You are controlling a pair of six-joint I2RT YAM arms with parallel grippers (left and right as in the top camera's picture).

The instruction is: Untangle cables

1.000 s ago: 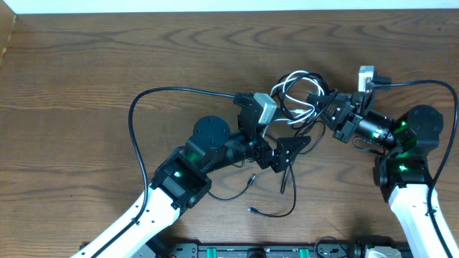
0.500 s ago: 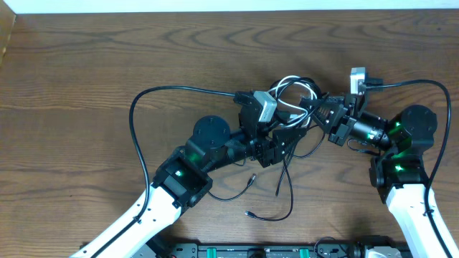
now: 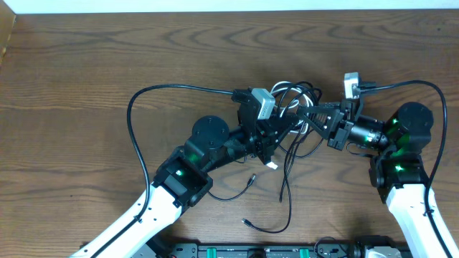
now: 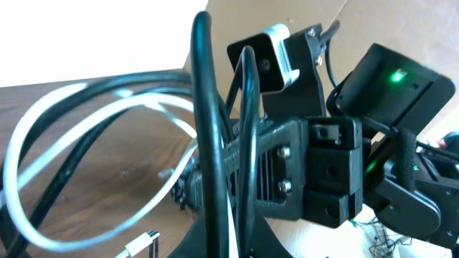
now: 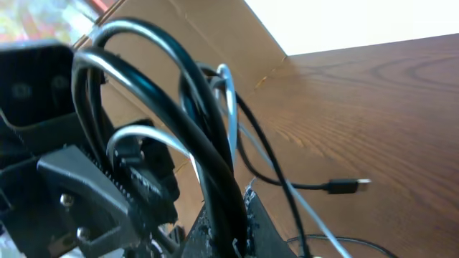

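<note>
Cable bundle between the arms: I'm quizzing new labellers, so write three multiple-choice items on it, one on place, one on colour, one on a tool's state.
1. Where is the cable bundle?
A. Far left in the overhead view
B. Down by the near edge
C. Between the left tool and the right tool

2. One cable in it is not black. What colour is it?
A. Red
B. White
C. Yellow

3. How is the left tool?
A. Shut on the bundle
B. Wide open above it
C. Far from it, holding nothing

Answers:
1 C, the overhead view shows the loops between both tools.
2 B, the white cable loops beside black ones in the left wrist view.
3 A, black cable runs through its closed grip in the left wrist view.
</note>
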